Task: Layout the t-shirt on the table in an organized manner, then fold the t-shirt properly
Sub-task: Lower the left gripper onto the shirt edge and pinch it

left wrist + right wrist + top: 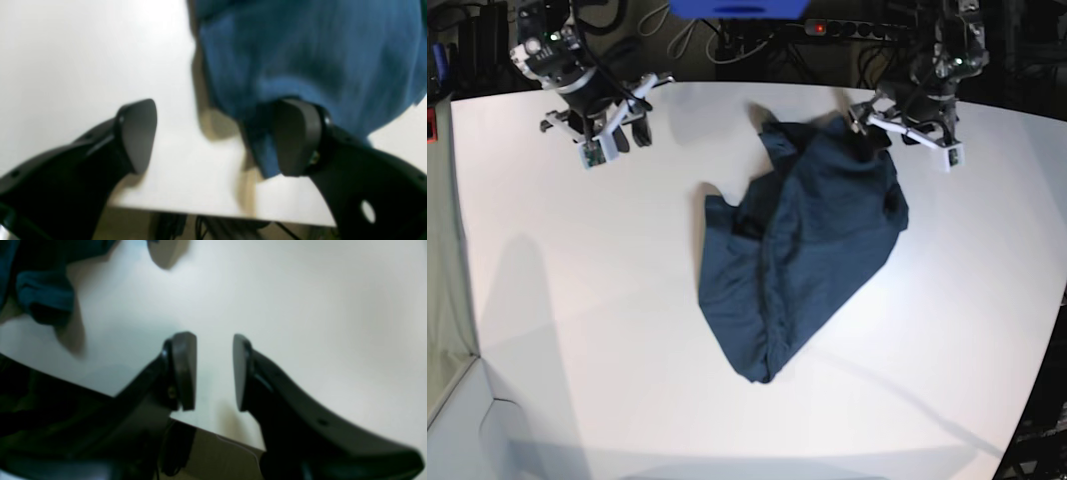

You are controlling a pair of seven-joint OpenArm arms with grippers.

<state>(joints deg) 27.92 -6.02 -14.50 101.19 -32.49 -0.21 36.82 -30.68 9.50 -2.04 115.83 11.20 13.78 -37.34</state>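
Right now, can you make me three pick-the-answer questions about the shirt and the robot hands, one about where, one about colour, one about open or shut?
1. Where does the t-shirt lie?
A. On the table
B. On the floor
C. Over a chair

2. What colour is the t-shirt?
A. Red
B. Dark blue
C. Yellow

3. How does the left gripper stand?
A. Shut on a cup
B. Shut tight on nothing
C. Open

Answers:
1 A, it lies crumpled on the white top.
2 B, the cloth looks dark blue in every view.
3 C, the left wrist view shows a wide gap between its fingers, with cloth against only one.
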